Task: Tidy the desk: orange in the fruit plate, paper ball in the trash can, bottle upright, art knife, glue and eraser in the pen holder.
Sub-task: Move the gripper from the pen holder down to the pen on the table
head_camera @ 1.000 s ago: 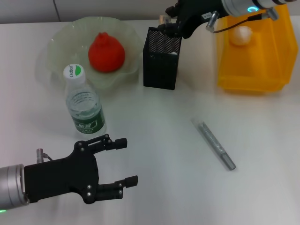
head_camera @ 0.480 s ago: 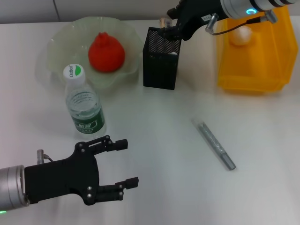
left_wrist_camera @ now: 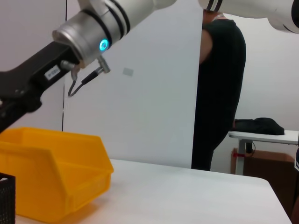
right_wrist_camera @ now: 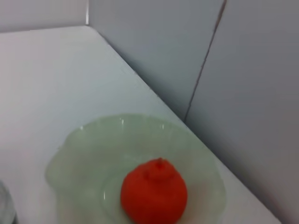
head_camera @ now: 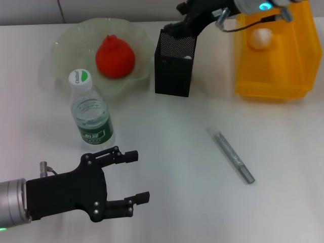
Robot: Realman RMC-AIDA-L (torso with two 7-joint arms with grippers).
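The orange (head_camera: 115, 55) lies in the green fruit plate (head_camera: 66, 43); both also show in the right wrist view, orange (right_wrist_camera: 154, 196) and plate (right_wrist_camera: 84, 149). The water bottle (head_camera: 91, 114) stands upright in front of the plate. The paper ball (head_camera: 262, 37) lies in the yellow trash bin (head_camera: 273, 76). The grey art knife (head_camera: 232, 155) lies flat on the table. My right gripper (head_camera: 182, 20) hovers over the far rim of the black mesh pen holder (head_camera: 175, 63). My left gripper (head_camera: 142, 175) is open and empty at the near left. Glue and eraser are not visible.
The table is white, with a wall close behind the plate. The left wrist view shows the yellow bin (left_wrist_camera: 51, 172), my right arm (left_wrist_camera: 70, 42) above it, and a dark-clothed person (left_wrist_camera: 219, 93) past the table's far side.
My right gripper has shifted only slightly sideways above the pen holder. A small tan thing seen at its tip earlier no longer shows. The left arm has not moved.
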